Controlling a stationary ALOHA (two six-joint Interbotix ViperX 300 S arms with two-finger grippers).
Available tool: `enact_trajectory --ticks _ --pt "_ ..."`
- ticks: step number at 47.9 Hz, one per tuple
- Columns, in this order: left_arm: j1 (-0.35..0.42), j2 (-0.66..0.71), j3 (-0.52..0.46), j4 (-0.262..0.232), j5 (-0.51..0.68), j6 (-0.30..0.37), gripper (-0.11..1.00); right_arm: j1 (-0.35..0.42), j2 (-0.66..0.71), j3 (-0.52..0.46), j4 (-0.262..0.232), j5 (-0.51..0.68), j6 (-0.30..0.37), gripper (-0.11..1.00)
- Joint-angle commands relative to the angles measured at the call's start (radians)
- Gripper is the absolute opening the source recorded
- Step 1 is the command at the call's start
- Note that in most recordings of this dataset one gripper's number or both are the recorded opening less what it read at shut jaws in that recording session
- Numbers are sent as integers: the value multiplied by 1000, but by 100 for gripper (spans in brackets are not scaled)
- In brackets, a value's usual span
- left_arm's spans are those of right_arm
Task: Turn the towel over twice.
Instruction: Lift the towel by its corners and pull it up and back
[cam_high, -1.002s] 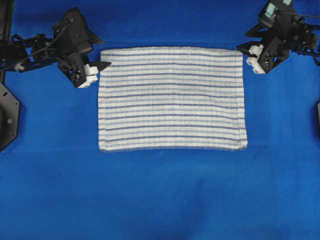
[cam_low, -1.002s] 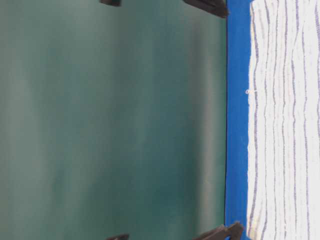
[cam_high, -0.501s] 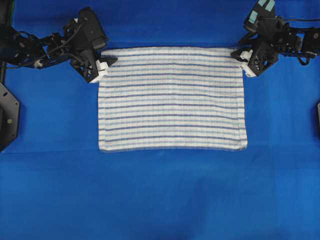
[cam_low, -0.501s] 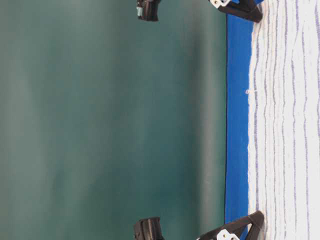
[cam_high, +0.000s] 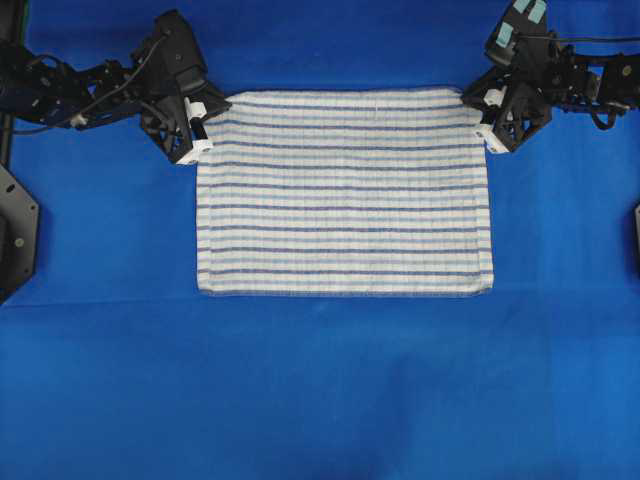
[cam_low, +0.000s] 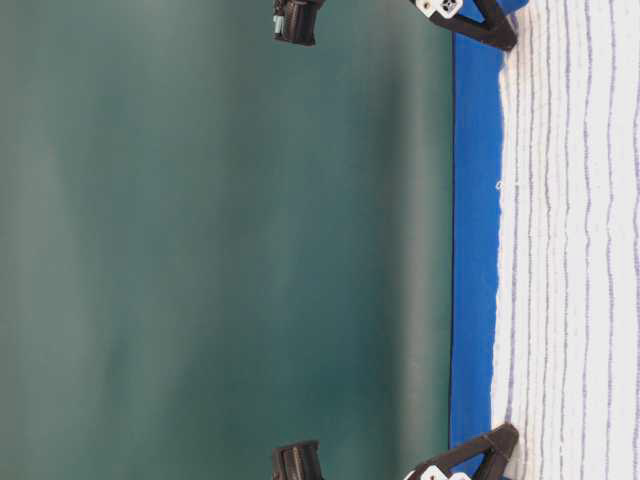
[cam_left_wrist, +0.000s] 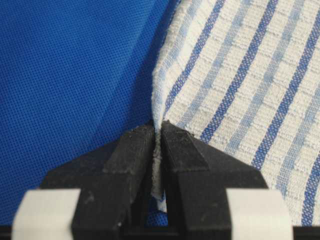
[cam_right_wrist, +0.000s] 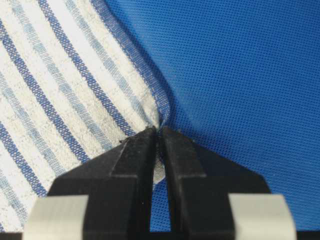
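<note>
The towel (cam_high: 345, 192), white with dark and light blue stripes, lies spread flat on the blue sheet, and in the table-level view its far edge shows as the towel (cam_low: 570, 240). My left gripper (cam_high: 203, 118) is shut on the towel's far left corner; the left wrist view shows the cloth edge (cam_left_wrist: 159, 107) pinched between the black fingertips (cam_left_wrist: 132, 145). My right gripper (cam_high: 481, 115) is shut on the far right corner, and the cloth (cam_right_wrist: 100, 80) puckers into its fingertips (cam_right_wrist: 177, 145).
The plain blue sheet (cam_high: 320, 390) covers the table all around the towel. A black arm base (cam_high: 15, 230) stands at the left edge. A green wall (cam_low: 220, 240) stands behind the table.
Both grippers have closed on the towel's far corners. The far edge is pulled taut and straighter, and the towel has shifted slightly toward the far side.
</note>
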Motion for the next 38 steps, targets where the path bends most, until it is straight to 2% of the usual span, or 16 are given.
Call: enact_trajectory --ticks 1,16,28,33,38 --pt "11 -6 -9 -2 2 2 2 -5 -12 0 -3 2 -2 8" --pt "11 -37 -17 -2 11 0 2 -5 -43 0 3 9 6 7" --pt "34 -190 -52 -2 66 8 2 -34 -178 -38 -3 110 -2 8" --pt "66 -236 -74 -2 63 8 2 -64 -236 -64 -26 141 -5 8" --pt "94 -267 -103 -2 58 37 2 -92 -288 -95 -58 164 -5 8"
